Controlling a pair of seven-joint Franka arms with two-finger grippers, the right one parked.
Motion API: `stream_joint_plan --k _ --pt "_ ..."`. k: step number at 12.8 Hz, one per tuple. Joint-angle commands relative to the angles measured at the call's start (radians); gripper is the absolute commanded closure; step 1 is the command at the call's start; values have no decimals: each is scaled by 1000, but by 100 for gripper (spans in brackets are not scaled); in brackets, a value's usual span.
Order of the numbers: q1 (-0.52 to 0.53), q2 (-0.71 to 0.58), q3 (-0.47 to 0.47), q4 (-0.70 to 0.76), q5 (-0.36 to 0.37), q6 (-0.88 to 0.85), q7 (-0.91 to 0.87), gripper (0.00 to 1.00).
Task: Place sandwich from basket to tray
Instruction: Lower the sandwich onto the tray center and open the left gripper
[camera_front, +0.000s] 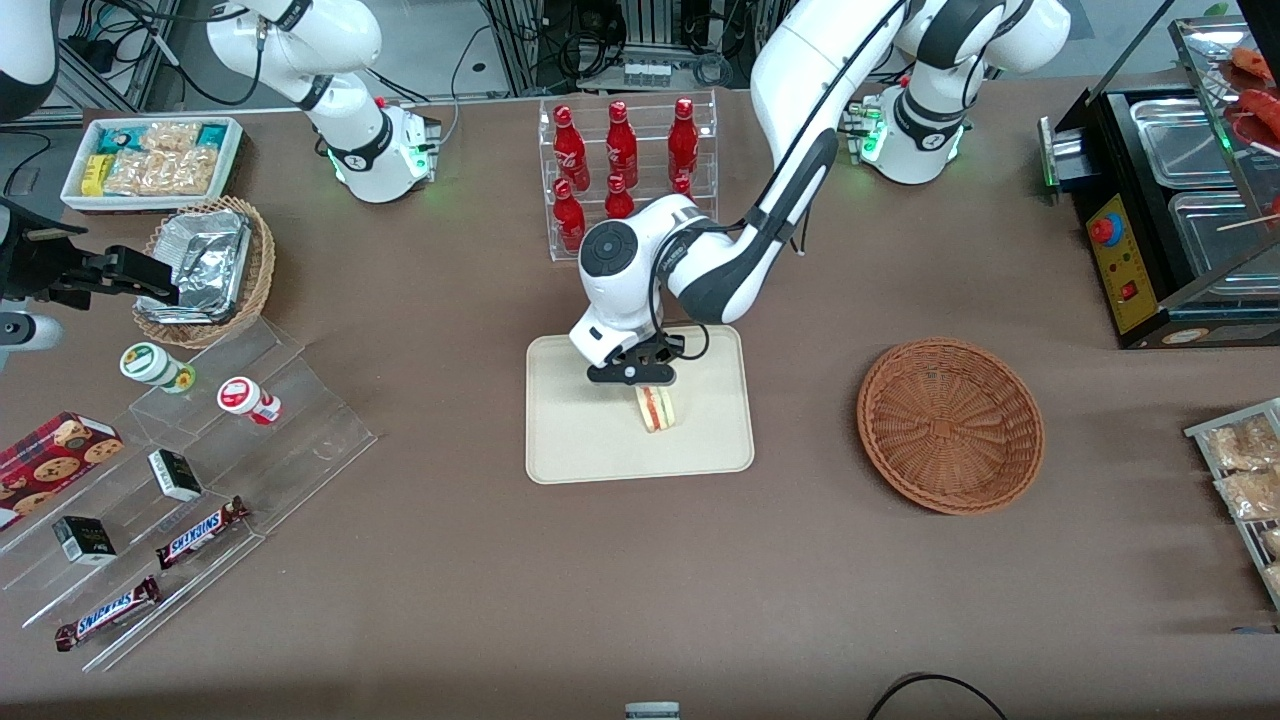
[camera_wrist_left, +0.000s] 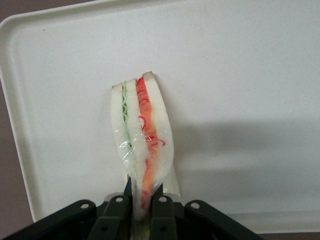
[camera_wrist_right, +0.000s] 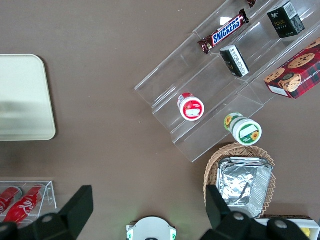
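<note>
My gripper (camera_front: 652, 384) hangs low over the middle of the cream tray (camera_front: 570, 440), shut on the sandwich (camera_front: 657, 409). The wedge stands on edge, and its lower end looks to rest on the tray. In the left wrist view the sandwich (camera_wrist_left: 142, 140) shows white bread with green and red-orange filling, its near end pinched between the black fingers (camera_wrist_left: 120, 207) over the tray (camera_wrist_left: 240, 75). The reddish-brown basket (camera_front: 950, 424) lies empty beside the tray, toward the working arm's end of the table.
A clear rack of red bottles (camera_front: 625, 165) stands just farther from the front camera than the tray. A clear stepped stand with snacks (camera_front: 190, 470), a tan foil-lined basket (camera_front: 215, 270) and a white snack bin (camera_front: 150, 160) lie toward the parked arm's end. A black cooker (camera_front: 1170, 200) sits at the working arm's end.
</note>
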Motion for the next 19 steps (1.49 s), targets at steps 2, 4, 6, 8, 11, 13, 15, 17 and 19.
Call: stream_joint_plan --k 2,4,6,8,11,13,15,17,19 --pt "-7 5 -14 14 -14 18 16 100" --pt "-9 9 -15 12 -14 23 14 100" --pt "-7 18 -18 15 -14 21 5 76" --pt "-7 15 -18 15 -15 18 -4 29" --pt "0 3 -17 35 -21 14 -12 0" --pt "6 -26 -11 30 -31 7 -70 0" --pt "8 -72 15 27 -32 -6 -125 0" --pt "10 -147 52 23 -53 -110 -122 0" --pt "8 -227 150 0 -125 -186 -101 0"
